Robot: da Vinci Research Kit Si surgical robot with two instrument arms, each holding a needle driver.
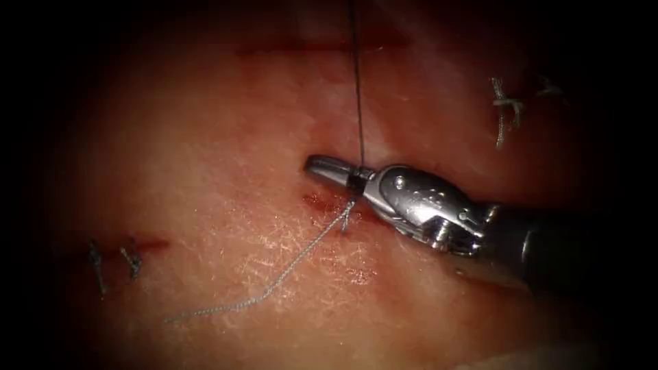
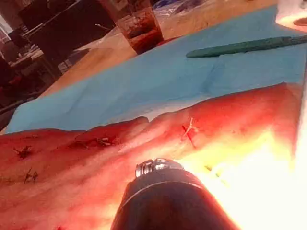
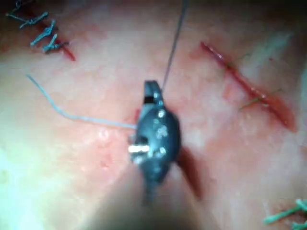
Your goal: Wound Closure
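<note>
The right arm's tool (image 1: 334,170) has its jaws pressed together, their base by the taut thread (image 1: 357,82), which rises straight away from them. Just beneath the jaws a knot (image 1: 347,214) sits on the cut (image 1: 322,201), its loose tail (image 1: 274,284) trailing off to the left; one stitch looks tied here, untrimmed. Farther off, finished stitches (image 1: 506,104) lie on other cuts. I cannot make out the needle. In the left wrist view a blue drape (image 2: 158,81) lies beyond the tissue (image 2: 240,115).

Lab bench practice setup. Tissue (image 2: 230,115) laid on a blue drape (image 2: 158,81). Behind the drape, wooden benchtop (image 2: 108,50) with a plastic cup (image 2: 140,26).
</note>
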